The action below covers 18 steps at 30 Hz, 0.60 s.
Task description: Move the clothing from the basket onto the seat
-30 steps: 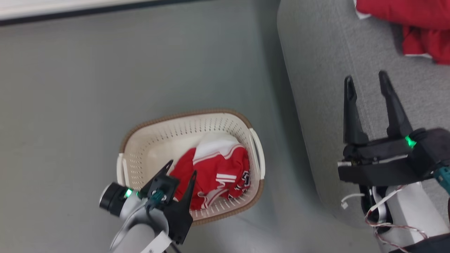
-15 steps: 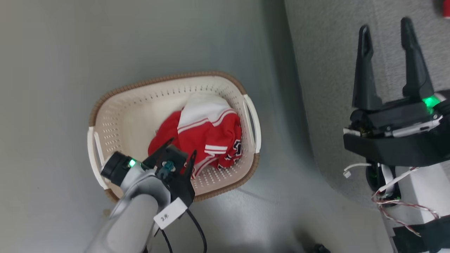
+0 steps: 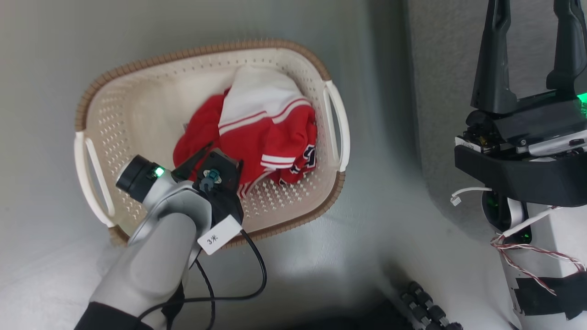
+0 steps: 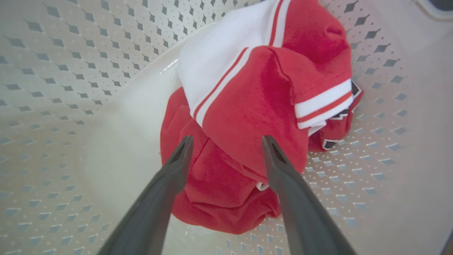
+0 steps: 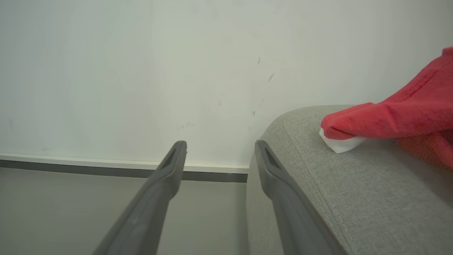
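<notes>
My left gripper (image 4: 227,140) hangs fully open and empty inside the basket (image 3: 211,47), fingers straddling the clothing (image 4: 247,102) so closing should pinch a fold.

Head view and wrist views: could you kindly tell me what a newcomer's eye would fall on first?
The red and white clothing bunched in the cream basket on the floor stands out first, with the open left gripper poised over it. Next, another red garment lies on the grey seat, to the right of the open right gripper in its wrist view.
</notes>
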### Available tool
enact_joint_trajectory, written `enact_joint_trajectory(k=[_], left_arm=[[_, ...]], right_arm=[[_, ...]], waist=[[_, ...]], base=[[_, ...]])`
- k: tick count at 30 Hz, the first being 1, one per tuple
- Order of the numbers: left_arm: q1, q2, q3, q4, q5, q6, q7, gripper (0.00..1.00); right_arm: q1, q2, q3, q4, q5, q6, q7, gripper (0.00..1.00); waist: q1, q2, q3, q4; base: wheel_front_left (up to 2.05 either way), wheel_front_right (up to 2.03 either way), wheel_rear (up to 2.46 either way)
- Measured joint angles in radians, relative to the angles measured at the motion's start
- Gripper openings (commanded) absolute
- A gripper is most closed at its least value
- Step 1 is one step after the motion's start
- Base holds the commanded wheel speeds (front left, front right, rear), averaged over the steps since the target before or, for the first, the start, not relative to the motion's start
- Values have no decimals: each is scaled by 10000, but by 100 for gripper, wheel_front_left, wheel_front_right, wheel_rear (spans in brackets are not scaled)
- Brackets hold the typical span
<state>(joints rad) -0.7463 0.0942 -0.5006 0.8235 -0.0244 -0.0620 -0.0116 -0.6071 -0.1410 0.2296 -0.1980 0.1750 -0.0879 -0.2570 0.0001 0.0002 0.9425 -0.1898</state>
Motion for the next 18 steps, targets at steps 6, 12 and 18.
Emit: enact_joint_trajectory(k=[6,12,18], left_arm=[[-439,4,17,412,13,0,-171,100],[-801,-2,-4,759,188,-12,-270,100],[-1053,-198,-10,955,90,-98,-614,18]], right_arm=[[-221,117,90,-27,-33,0,0,100],[-372,148,184,-153,-107,0,-2,100],[-374,153,163,-113,-253,0,0,100]], waist=[[0,0,569,-43],[0,0,853,-159],[-1,0,996,-299]], base=[[0,0,0],[0,0,0],[0,0,0]])
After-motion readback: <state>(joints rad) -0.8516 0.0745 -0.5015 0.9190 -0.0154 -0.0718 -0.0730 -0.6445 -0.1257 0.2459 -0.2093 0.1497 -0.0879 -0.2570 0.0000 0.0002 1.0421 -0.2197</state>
